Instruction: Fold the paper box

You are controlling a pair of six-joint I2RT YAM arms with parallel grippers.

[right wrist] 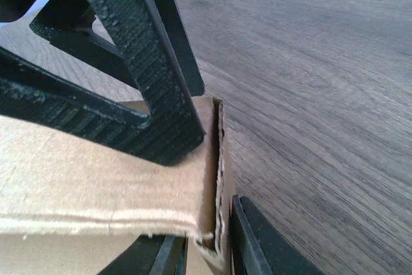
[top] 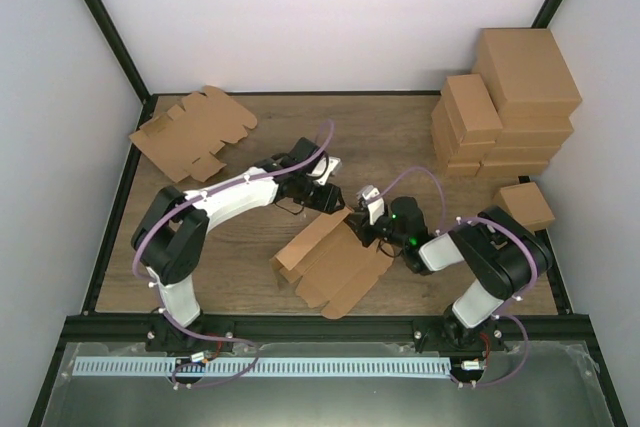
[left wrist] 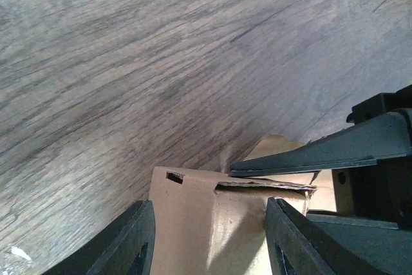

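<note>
The paper box (top: pixel 330 262) lies partly folded at the table's middle front, one wall raised at its far edge. My left gripper (top: pixel 338 205) reaches that wall from the left. In the left wrist view its jaws (left wrist: pixel 209 243) stand wide apart, with a slotted brown panel (left wrist: pixel 193 223) filling the gap between the fingers. My right gripper (top: pixel 362 227) comes from the right. In the right wrist view (right wrist: pixel 206 256) its fingers stand slightly apart around the doubled cardboard edge (right wrist: pixel 215 178). The left fingers (right wrist: pixel 148 94) rest on the same panel beside it.
A pile of notched brown blanks (top: pixel 195 132) lies at the back left. Stacked brown cartons (top: pixel 505 107) stand at the back right, with one small carton (top: pixel 527 205) by the right arm. Black frame rails border the table.
</note>
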